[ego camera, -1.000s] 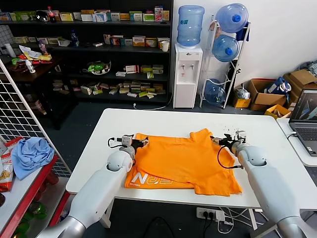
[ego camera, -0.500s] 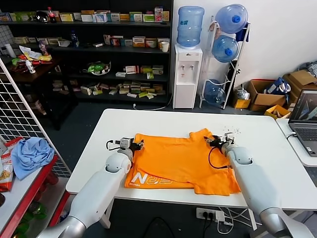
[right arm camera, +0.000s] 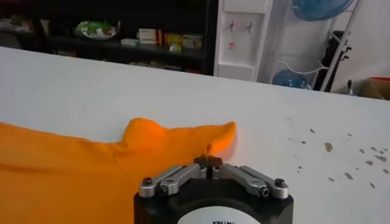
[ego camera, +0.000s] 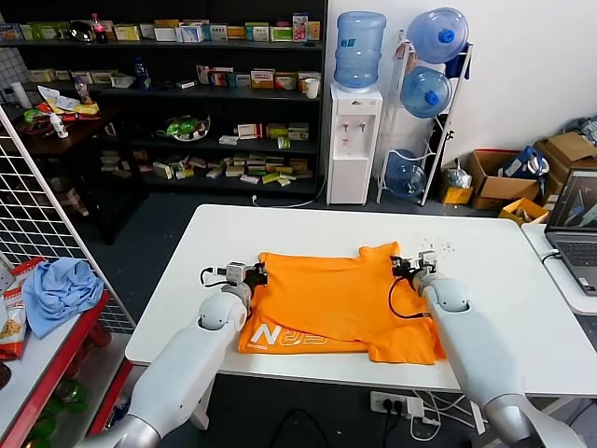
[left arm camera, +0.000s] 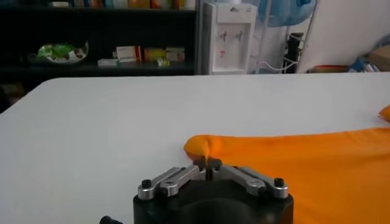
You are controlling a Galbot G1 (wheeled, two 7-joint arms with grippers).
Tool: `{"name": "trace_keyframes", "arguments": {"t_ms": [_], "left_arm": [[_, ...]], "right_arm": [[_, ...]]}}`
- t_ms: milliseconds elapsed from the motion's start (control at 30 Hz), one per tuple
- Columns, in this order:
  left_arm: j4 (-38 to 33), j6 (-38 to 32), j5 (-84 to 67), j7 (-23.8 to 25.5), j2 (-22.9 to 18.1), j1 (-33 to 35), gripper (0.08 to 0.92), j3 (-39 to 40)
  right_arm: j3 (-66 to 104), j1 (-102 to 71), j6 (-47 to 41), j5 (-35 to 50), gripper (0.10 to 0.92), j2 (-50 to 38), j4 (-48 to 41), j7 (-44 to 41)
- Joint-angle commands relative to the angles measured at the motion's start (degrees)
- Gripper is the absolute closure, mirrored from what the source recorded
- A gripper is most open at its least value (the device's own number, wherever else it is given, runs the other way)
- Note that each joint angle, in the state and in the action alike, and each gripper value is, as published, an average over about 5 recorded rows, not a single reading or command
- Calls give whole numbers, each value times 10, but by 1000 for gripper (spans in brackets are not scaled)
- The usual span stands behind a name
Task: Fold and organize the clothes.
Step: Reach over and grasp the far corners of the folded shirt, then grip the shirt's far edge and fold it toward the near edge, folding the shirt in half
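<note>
The orange T-shirt lies on the white table, its far edge about where it was a second ago. The left gripper pinches the far left corner, the right gripper the far right; both arms reach low.

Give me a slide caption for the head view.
Both end effectors pinch the far corners of the bright orange cotton T-shirt on the white table.
</note>
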Motion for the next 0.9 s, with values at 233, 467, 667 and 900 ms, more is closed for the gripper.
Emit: {"name": "trace_keyframes", "arguments": {"t_ms": [233,467,667,900], "left_arm": [[-210,-5,-36,-12,88,96,910,-10],[-318,9,-66,-26,139,163,910,-21],[-388,24,-82,-33,170,231,910,-33],[-422,30,-73,-34,179,312,910,-44]], "right_arm": [[4,-179,-24,74,901,-125,336,101],[38,-287,-66,98,901,-186,474,133],[71,-388,-105,90,901,-204,551,165],[102,-497,-122,72,901,-208,609,183]]}}
